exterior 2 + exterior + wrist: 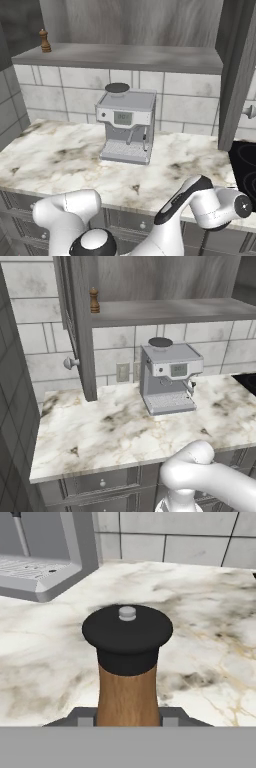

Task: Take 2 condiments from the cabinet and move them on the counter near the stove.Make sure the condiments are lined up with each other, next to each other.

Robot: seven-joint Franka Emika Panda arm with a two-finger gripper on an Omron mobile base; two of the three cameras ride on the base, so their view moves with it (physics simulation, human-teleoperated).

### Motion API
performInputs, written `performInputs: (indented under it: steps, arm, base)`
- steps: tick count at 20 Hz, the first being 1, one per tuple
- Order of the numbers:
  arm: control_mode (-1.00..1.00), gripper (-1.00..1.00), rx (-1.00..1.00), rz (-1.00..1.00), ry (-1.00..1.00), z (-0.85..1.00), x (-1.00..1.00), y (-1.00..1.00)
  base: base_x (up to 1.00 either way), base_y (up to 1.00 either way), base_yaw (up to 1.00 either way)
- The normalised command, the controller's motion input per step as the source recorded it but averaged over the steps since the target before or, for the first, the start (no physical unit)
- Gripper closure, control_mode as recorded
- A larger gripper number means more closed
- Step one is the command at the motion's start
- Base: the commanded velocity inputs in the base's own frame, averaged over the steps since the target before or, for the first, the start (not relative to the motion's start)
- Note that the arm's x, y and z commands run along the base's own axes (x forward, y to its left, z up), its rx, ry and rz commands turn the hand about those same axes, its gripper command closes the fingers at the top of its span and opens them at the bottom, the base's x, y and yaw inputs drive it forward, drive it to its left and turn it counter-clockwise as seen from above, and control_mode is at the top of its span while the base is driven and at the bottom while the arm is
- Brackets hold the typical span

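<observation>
Orange-brown shaker: orange-brown turned-wood shaker with a broad black cap and small silver stud (127, 667) is standing upright closest to the hand camera, rising between the two dark finger tips at the bottom of the hand view.
Claw: the gripper (127, 721) is sitting narrow, its jaws closing on the lower body of the orange-brown shaker, one on each side.
Counter: white marble slab with brown and grey veining and a thick pale edge (90, 441) is spreading beneath and beyond the held shaker; whether the shaker's base is touching the marble cannot be told.
Arm: white robot arm with dark joints (200, 202) is bending low in front of the counter's front edge.
Drawers: grey drawer fronts with small knobs (102, 482) are running under the counter edge.
Espresso machine: boxy silver espresso machine (125, 127) is standing on the counter against the tiled wall, beyond the held shaker and to its left in the hand view.
Stove: flat glossy black cooktop (244, 167) is lying at the right end of the counter.
Cabinet: tall grey wood-grain cabinet with a thick shelf board (170, 310) is hanging above the machine, its door with a round silver knob (71, 362) standing open.
Dark shaker: dark brown turned-wood shaker with a round knob (94, 301) is standing upright at the left end of the cabinet shelf.
</observation>
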Motion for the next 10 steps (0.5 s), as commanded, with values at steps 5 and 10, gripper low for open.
performInputs:
  steps: [5, 10]
  arm:
    - [-1.00, 1.00, 0.00, 0.00, 0.00, -0.17, 0.06, -0.05]
    - [-1.00, 1.00, 0.00, 0.00, -0.01, -0.13, 0.06, -0.07]
  base:
    - [0.00, 0.00, 0.00]
    - [0.00, 0.00, 0.00]
